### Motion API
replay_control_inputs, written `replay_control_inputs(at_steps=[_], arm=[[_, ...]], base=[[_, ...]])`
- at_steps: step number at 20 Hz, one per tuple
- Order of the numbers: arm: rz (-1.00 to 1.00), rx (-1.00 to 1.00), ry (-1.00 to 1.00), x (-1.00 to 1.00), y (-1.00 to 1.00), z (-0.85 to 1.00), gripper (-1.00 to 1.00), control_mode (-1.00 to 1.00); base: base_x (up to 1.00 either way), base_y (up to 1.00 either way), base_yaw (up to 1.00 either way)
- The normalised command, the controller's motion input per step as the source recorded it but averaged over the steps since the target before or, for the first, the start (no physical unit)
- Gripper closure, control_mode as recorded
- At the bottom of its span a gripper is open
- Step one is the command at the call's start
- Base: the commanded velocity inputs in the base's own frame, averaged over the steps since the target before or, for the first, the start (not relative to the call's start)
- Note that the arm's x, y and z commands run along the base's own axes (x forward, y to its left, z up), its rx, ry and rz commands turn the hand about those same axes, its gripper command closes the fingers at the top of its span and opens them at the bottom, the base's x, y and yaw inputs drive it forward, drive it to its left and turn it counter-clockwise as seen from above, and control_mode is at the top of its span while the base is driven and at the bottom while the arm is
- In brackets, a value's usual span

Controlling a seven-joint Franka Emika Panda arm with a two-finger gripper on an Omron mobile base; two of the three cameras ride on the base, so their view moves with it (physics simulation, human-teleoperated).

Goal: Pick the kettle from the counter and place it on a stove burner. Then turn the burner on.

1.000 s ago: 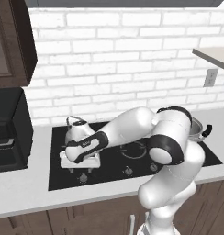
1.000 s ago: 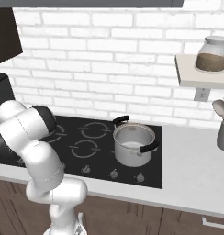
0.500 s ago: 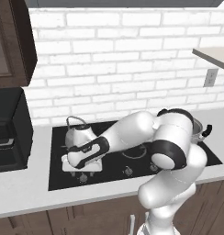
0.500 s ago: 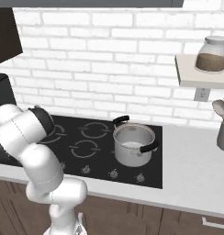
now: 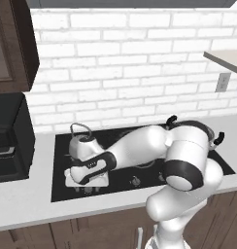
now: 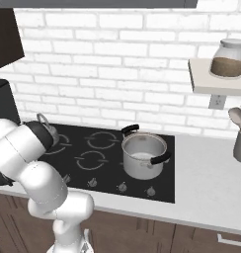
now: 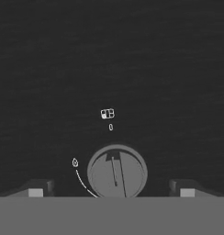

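The silver kettle (image 5: 82, 144) stands upright on the back-left stove burner of the black cooktop (image 5: 193, 156); part of it shows behind my arm (image 6: 45, 127). My gripper (image 5: 85, 183) points down at the front-left edge of the cooktop, in front of the kettle and apart from it. In the hand view, the gripper (image 7: 111, 189) is open, with a round grey knob (image 7: 116, 172) between its fingertips (image 7: 38, 189). Nothing is held. The pale counter (image 5: 28, 206) surrounds the cooktop.
A steel pot (image 6: 143, 155) with two black handles sits on the right burners. More knobs (image 6: 122, 187) line the cooktop's front edge. A black appliance (image 5: 8, 141) stands at the left, a utensil holder (image 6: 239, 144) at the right and a jar (image 6: 229, 58) on a shelf.
My hand has dropped slightly and come forward from beside the kettle toward the front knob row. The kettle and pot have not moved.
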Motion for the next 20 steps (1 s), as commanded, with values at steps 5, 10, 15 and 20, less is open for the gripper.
replay_control_inputs(at_steps=[5, 10, 15, 20], arm=[[0.00, 0.00, -0.03, 0.00, 0.00, -0.03, 1.00, -1.00], [0.00, 0.00, -0.03, 0.14, 0.00, -0.03, 1.00, -1.00], [0.00, 0.00, 0.00, 0.36, 0.00, -0.02, 1.00, -1.00], [0.02, 0.00, 0.00, 0.15, 0.00, 0.00, 1.00, -1.00]], base=[[0.00, 0.00, 0.00], [0.00, 0.00, 0.00], [0.00, 0.00, 0.00], [0.00, 0.00, 0.00]])
